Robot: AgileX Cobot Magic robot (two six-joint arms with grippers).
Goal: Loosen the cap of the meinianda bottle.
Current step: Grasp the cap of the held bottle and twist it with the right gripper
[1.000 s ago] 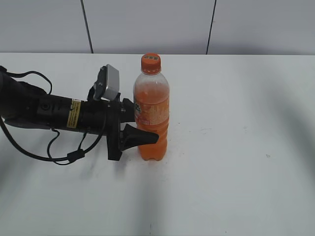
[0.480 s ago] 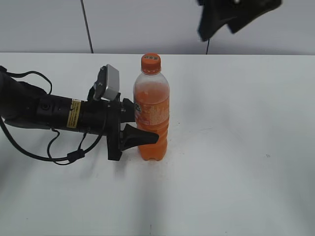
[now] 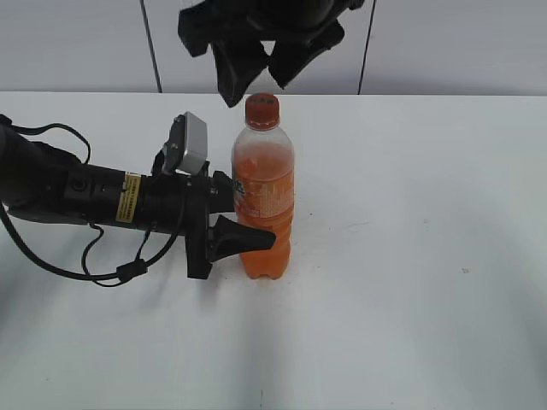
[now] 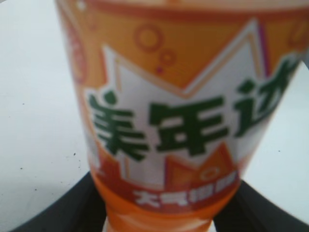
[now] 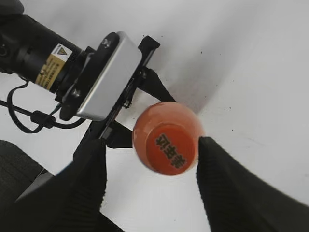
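Left pincer [image 3: 248, 235] lies nearly level along the surface [image 3: 410, 256], reaching in from the left, and pinches the meinianda bottle [image 3: 263, 192] at its lower body, one dark finger [image 3: 244, 238] crossing the front of the bottle below the label. In the left wrist view the bottle's orange-and-white label with green characters fills the picture just ahead of that pincer, and the dark fingers show at the bottom corners on either side of it. The bottle stands upright on the white surface, with orange drink up to its shoulder.

Right pincer [image 3: 261, 64] hangs directly above the bottle, its fingers spread wide. The cap [image 3: 262, 109] sits on the bottle's neck just below them. In the right wrist view the cap [image 5: 167, 144] lies between the two dark fingers [image 5: 227, 188], with a clear gap only on the left, but they are apart from it and touch nothing. Beyond the cap in that view, up and to the left, is the left arm [image 5: 36, 53] with its grey wrist camera box [image 5: 108, 77] and a black cable [image 5: 29, 118] trailing on the surface.
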